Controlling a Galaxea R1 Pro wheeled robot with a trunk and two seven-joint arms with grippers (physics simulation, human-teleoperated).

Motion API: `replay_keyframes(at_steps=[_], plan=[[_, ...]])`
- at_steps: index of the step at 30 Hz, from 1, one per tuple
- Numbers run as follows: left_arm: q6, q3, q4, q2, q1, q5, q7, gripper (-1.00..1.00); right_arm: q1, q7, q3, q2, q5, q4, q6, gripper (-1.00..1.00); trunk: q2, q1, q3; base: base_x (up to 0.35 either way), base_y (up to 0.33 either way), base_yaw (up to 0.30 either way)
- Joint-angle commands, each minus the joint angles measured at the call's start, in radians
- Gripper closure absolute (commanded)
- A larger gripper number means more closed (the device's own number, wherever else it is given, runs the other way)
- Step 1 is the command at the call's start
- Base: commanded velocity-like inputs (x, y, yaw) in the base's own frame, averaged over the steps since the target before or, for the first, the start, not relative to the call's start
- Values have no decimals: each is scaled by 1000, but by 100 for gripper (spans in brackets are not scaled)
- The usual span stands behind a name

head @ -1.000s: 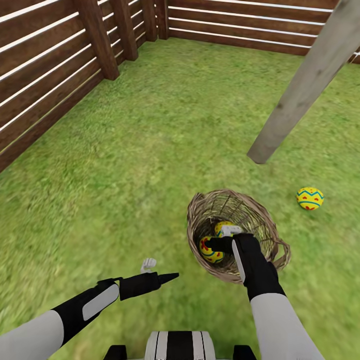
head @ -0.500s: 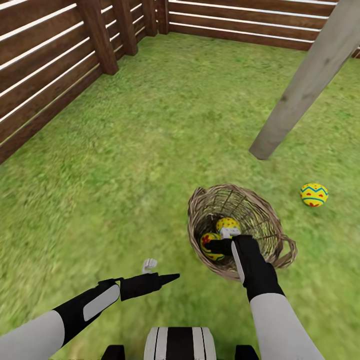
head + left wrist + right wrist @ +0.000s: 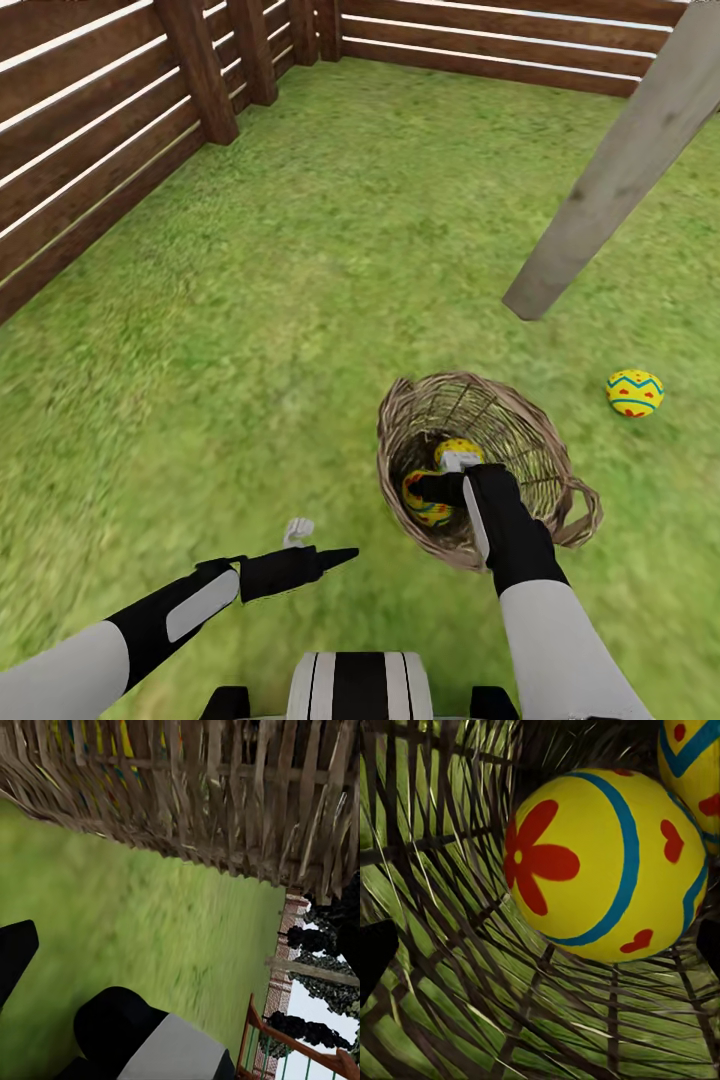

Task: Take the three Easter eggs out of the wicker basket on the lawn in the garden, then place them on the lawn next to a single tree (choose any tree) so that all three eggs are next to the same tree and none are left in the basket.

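Note:
The wicker basket (image 3: pixel 520 440) leans on the lawn (image 3: pixel 300 300) with two Easter eggs inside. One egg carries a red flower (image 3: pixel 424 498) (image 3: pixel 607 862), and the other (image 3: pixel 458 449) (image 3: pixel 694 757) lies just behind it. My right gripper (image 3: pixel 450 478) (image 3: pixel 540 952) reaches into the basket and is open, its dark fingertips (image 3: pixel 375 956) spread wide just short of the flower egg. The third egg (image 3: pixel 634 392) lies on the grass near the pale tree trunk (image 3: pixel 620 170). My left gripper (image 3: pixel 315 540) hangs open over grass beside the basket's woven wall (image 3: pixel 225 787).
A brown slat fence (image 3: pixel 90 150) bounds the lawn at the left and along the far side. The slanting trunk stands right of and beyond the basket. Open grass spreads to the left and ahead. A brick wall and dark foliage (image 3: pixel 289 945) appear in the left wrist view.
The head view has shifted slightly. The basket has tipped a little further right around my right gripper, which stays inside. The left arm has not moved.

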Motion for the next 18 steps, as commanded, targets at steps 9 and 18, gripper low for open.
replay_keyframes(at_steps=[9, 18], plan=[[8, -3, 0, -1, -1, 11, -1, -100, -6, 8, -3, 0, 11, 8, 22, -100, 0, 0, -1, 166, -58, 0], [8, -3, 0, 2, -1, 11, -4, -100, -6, 7, -2, -3, 11, 76, 2, -100, 0, 0, -1, 2, -1, 0]])
